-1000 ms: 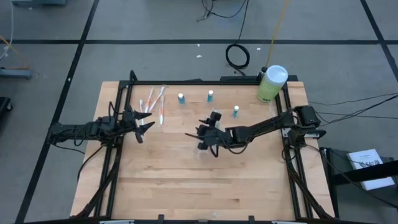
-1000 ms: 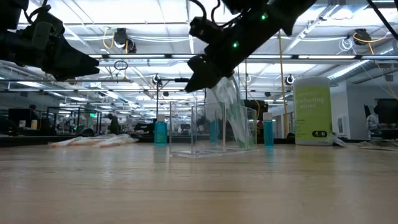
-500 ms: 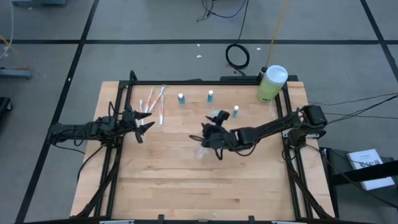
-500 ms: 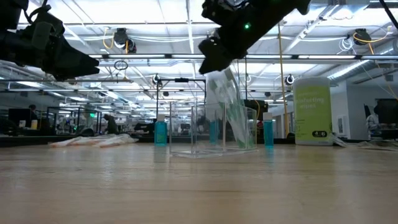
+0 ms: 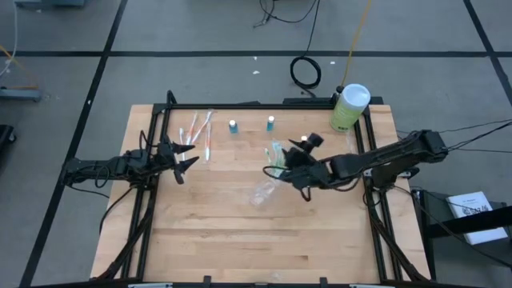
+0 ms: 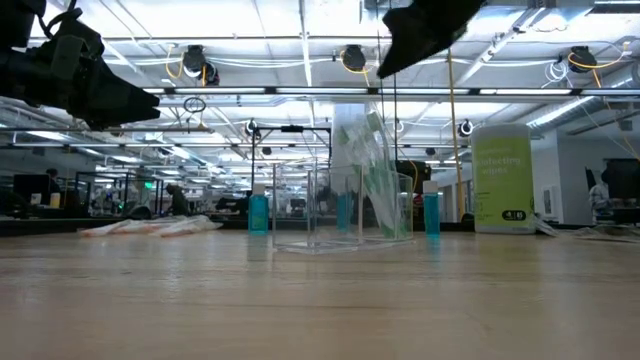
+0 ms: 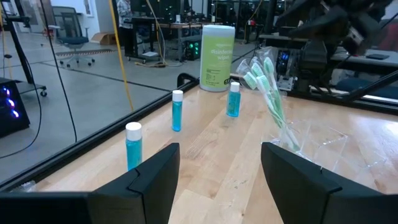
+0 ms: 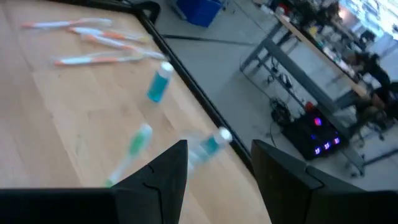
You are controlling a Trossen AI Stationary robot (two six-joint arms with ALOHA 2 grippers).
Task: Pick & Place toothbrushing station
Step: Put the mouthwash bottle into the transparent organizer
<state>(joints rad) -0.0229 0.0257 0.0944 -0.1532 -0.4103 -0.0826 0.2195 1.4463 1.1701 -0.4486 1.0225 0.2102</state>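
Standing mid-table, the holder [image 5: 264, 193] already has green brushes [image 5: 277, 154] leaning in it, while pink brushes [image 5: 197, 134] and white-capped tubes [image 5: 233, 126] lie near the far edge, so I judge most of the job is left. Right gripper [image 5: 293, 171] hovers beside the holder, fingers spread and empty; left gripper [image 5: 186, 164] waits near the pink brushes, also spread. The low and left wrist views show the green brushes [image 6: 372, 170] propped upright; the high view shows the tubes apart.

1. The clear holder [image 5: 264, 192] is nearly invisible from above; only faint glints mark its walls.
2. In the low view the right gripper [image 6: 425, 25] is cut off by the top edge.
3. The right wrist view is blurred: one white-capped tube [image 8: 208, 144] smears into a streak.
4. The pink-white toothbrushes [image 5: 196, 134] are clear enough to count.
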